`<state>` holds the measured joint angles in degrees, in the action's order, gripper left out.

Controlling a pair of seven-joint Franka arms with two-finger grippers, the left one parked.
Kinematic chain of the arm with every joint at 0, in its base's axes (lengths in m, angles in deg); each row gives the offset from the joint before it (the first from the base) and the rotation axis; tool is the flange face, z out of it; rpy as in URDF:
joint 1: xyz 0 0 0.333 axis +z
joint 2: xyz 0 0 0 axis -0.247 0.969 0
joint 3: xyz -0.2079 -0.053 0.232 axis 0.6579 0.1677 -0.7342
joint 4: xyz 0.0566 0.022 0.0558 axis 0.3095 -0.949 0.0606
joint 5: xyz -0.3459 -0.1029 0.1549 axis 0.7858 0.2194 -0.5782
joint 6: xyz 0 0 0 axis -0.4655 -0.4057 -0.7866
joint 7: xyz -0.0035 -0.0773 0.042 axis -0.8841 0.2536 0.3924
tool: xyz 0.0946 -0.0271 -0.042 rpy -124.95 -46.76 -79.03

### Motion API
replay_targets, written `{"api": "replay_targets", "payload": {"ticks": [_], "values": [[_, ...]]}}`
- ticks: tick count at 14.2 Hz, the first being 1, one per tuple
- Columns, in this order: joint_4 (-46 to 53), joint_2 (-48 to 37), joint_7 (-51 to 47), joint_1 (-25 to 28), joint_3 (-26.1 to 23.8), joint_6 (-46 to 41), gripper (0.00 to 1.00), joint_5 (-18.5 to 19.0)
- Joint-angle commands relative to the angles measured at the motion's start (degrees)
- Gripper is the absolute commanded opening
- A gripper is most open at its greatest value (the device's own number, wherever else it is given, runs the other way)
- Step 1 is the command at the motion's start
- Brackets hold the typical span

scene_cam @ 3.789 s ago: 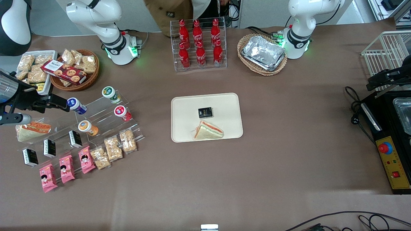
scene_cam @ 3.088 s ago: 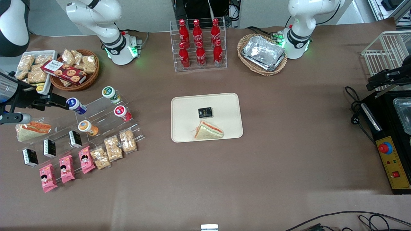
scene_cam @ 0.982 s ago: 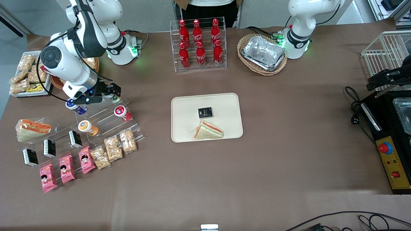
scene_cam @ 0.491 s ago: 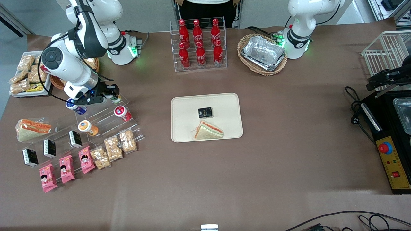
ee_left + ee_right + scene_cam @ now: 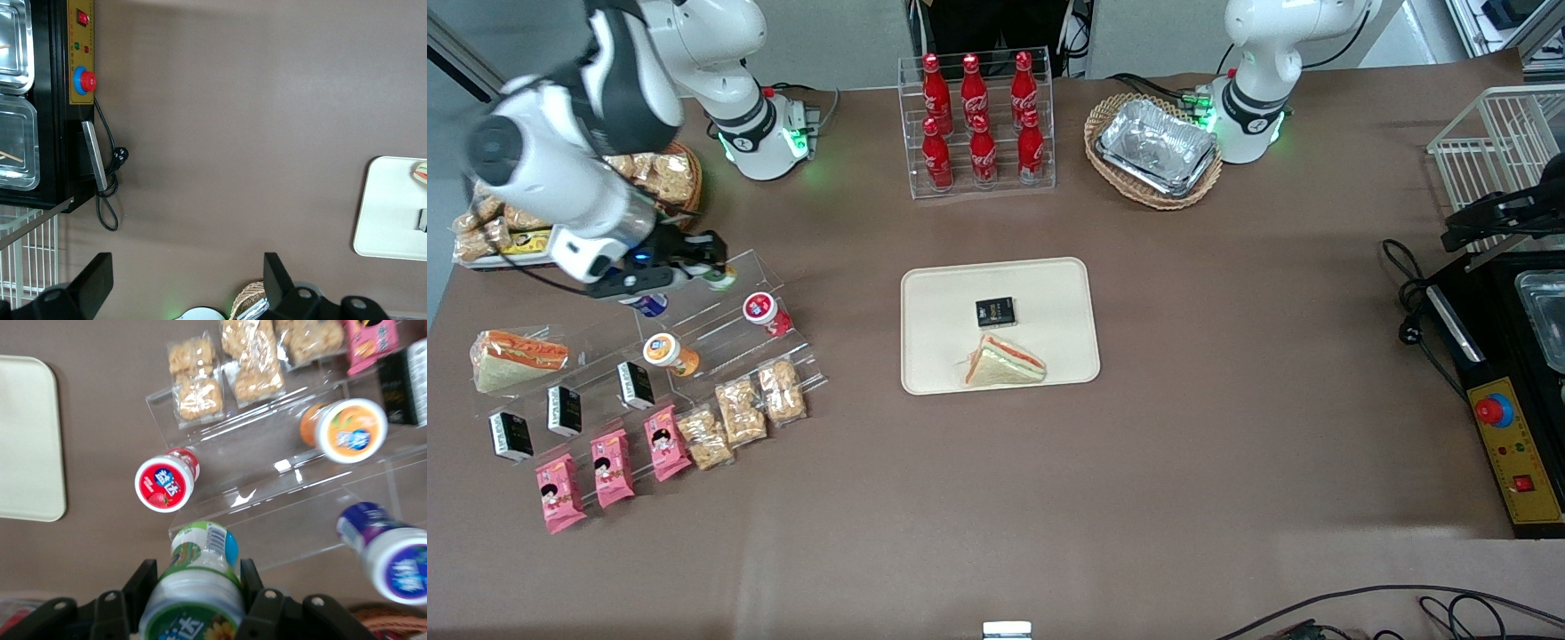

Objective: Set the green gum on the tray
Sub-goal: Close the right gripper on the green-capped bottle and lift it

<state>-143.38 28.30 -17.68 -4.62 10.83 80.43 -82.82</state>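
The green gum [image 5: 719, 279] is a small bottle with a white lid and a green-ringed label. My right gripper [image 5: 710, 269] is shut on it, just above the top step of a clear stand [image 5: 734, 333]. In the right wrist view the green gum [image 5: 200, 553] sits between the two black fingers [image 5: 143, 585] of the gripper [image 5: 197, 581]. The cream-beige tray [image 5: 1049, 302] lies in the middle of the table, toward the parked arm's end from the gripper. It also shows in the right wrist view [image 5: 27, 440] and the left wrist view [image 5: 393, 207].
On the stand lie a red gum bottle [image 5: 760, 308], an orange one [image 5: 660, 348] and a blue one [image 5: 649, 305]. A sandwich [image 5: 1005, 363] and a black box [image 5: 995, 311] lie on the tray. A cola rack [image 5: 976, 124] and a basket of foil trays [image 5: 1156, 147] stand farther from the camera.
My right arm swung in over the stand and shut its gripper on the green gum. In the last half second it has drawn the bottle off its step, toward the working arm's end.
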Motion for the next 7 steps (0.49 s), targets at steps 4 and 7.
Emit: {"api": "replay_targets", "payload": {"ticks": [4,7], "values": [[32.6,14.2,2.3,-0.5,1.4,-22.1,0.28,0.5],[43.3,19.1,1.3,0.0,1.0,-29.1,0.29,-0.1]]}}
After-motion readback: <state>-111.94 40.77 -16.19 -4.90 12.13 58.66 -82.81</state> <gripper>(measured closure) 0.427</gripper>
